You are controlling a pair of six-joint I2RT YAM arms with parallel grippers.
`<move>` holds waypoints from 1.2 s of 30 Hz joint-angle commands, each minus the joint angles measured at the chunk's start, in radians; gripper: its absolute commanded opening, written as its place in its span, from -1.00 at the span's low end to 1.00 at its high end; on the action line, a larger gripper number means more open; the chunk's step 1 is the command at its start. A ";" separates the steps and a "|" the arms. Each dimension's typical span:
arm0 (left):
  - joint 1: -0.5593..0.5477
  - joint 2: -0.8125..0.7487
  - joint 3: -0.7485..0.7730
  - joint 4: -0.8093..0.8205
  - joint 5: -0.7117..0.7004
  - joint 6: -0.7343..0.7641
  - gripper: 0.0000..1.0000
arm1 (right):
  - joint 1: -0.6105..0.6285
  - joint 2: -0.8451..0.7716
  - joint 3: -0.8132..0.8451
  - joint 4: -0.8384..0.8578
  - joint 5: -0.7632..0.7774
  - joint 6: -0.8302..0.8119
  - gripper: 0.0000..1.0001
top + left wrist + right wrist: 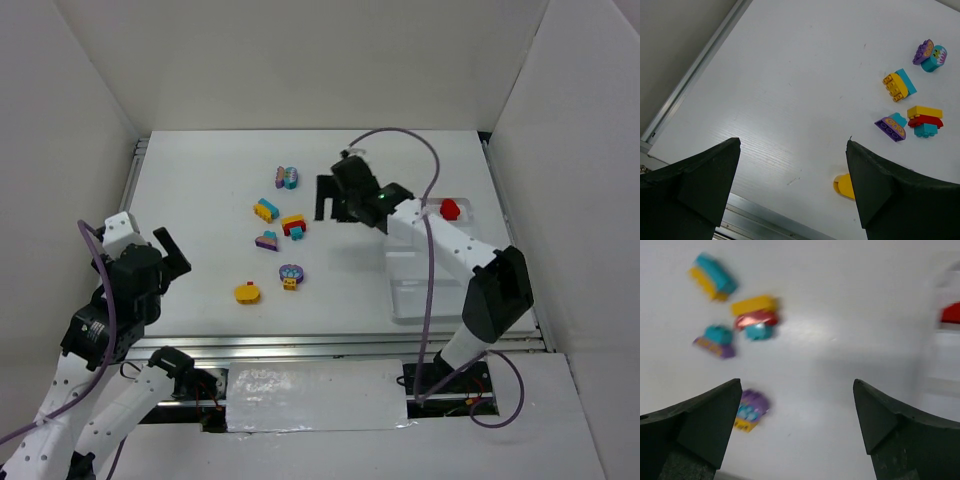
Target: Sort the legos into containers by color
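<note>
Hovering with jaws spread and empty, the right gripper hangs over the table between the loose legos and the white tray, which holds two red bricks. The left gripper is likewise spread and empty.

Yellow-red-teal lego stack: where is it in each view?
Top external: stack mid-table.
Left wrist: stack at right edge, mid-height.
Right wrist: stack upper left, blurred.
Shared landmark: purple-teal brick just beside it.

Top looks down; wrist views, one blurred, apparently share legos.
</note>
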 commanded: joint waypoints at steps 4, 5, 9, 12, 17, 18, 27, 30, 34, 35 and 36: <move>0.008 0.013 0.002 0.042 0.004 0.033 0.99 | 0.288 0.026 -0.034 -0.072 0.163 0.214 0.98; 0.009 0.016 0.002 0.036 0.002 0.028 0.99 | 0.330 0.029 -0.042 -0.069 0.210 0.272 0.98; 0.012 0.013 0.000 0.039 0.004 0.033 0.99 | 0.452 0.105 -0.041 -0.046 0.244 0.414 0.90; 0.014 0.014 -0.001 0.041 0.007 0.033 0.99 | 0.495 0.200 0.019 -0.098 0.238 0.439 0.81; 0.014 0.014 -0.001 0.042 0.009 0.033 0.99 | 0.561 0.236 0.007 -0.047 0.220 0.454 0.72; 0.014 0.016 0.000 0.039 0.009 0.033 0.99 | 0.563 0.244 0.010 -0.050 0.223 0.457 0.70; 0.014 0.013 -0.001 0.041 0.009 0.033 0.99 | 0.559 0.340 0.051 -0.059 0.250 0.463 0.45; 0.014 0.010 -0.001 0.042 0.012 0.034 0.99 | 0.556 0.360 0.067 -0.066 0.264 0.463 0.37; 0.014 0.007 -0.001 0.042 0.015 0.036 0.99 | 0.543 0.382 0.068 -0.033 0.250 0.445 0.32; 0.014 0.007 -0.001 0.044 0.015 0.034 0.99 | 0.543 0.385 0.073 -0.033 0.252 0.443 0.28; 0.014 0.007 -0.001 0.044 0.015 0.036 0.99 | 0.543 0.394 0.077 -0.035 0.253 0.440 0.24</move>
